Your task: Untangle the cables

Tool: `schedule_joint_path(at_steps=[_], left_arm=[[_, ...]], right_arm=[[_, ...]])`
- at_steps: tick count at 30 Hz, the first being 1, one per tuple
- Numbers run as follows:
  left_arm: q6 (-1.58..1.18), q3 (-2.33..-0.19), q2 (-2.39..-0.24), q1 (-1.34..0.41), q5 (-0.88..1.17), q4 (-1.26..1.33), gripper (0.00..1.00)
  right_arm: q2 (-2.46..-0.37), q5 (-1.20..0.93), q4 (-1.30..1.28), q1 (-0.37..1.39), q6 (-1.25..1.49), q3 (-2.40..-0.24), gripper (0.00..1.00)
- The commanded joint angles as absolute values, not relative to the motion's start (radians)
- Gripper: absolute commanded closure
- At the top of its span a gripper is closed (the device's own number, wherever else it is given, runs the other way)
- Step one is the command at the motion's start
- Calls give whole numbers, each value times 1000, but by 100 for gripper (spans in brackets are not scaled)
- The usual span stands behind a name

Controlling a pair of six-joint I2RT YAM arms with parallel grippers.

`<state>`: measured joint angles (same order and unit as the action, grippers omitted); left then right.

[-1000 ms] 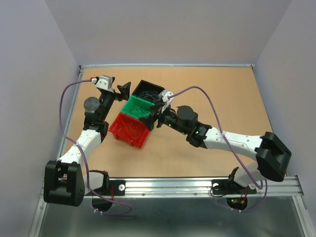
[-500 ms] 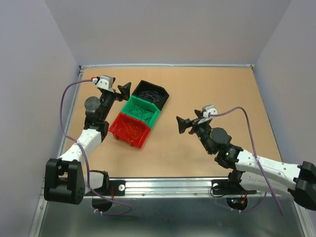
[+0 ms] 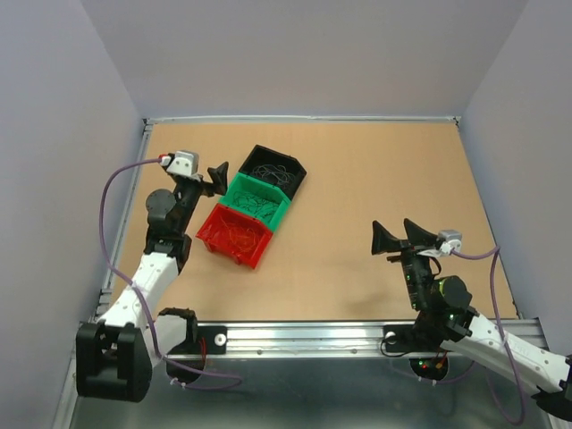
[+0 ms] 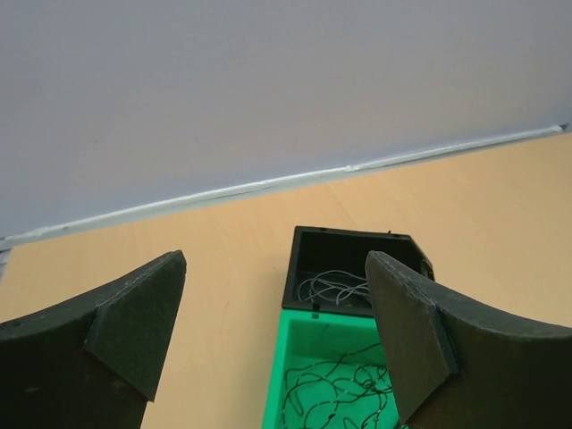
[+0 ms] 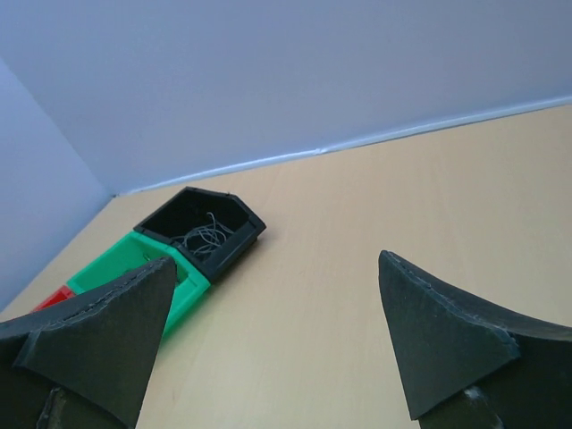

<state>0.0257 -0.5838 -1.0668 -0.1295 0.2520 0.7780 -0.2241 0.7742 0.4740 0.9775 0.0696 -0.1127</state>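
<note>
Three small bins stand in a diagonal row: black [image 3: 277,170], green [image 3: 256,198] and red [image 3: 233,234]. Each holds a loose tangle of hair-thin cables. Pale loops lie in the black bin [image 4: 336,286], dark loops in the green bin [image 4: 344,391], and faint loops in the red bin [image 3: 236,229]. My left gripper [image 3: 210,177] is open and empty, just left of the green bin, looking over it [image 4: 275,268]. My right gripper [image 3: 400,238] is open and empty over bare table at the near right, far from the bins [image 5: 277,264].
The brown table [image 3: 375,179] is walled on three sides, with a metal rail [image 3: 357,335] at the near edge. The black bin [image 5: 204,231], green bin [image 5: 134,265] and a corner of the red bin [image 5: 54,298] show in the right wrist view.
My right arm has pulled back from the bins to the near right, its gripper open. My left gripper has shifted slightly left and nearer. The bins have not moved.
</note>
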Motion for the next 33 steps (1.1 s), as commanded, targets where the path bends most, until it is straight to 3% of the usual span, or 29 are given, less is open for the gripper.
schedule_joint_path(at_steps=[1,6,10,33], left_arm=[[68,-460,-879,-106,135,756,4],[84,-290,-507,-103,143,644,1],[205,-141,-243,-103,279,551,1],[238,-126,-232,-103,265,555,1]], right_arm=[[-163,772,436,988,66,-87,1],[-208,765,425,988,72,-104,1],[-285,778,425,988,78,-126,1],[-382,787,446,986,86,-143,1]])
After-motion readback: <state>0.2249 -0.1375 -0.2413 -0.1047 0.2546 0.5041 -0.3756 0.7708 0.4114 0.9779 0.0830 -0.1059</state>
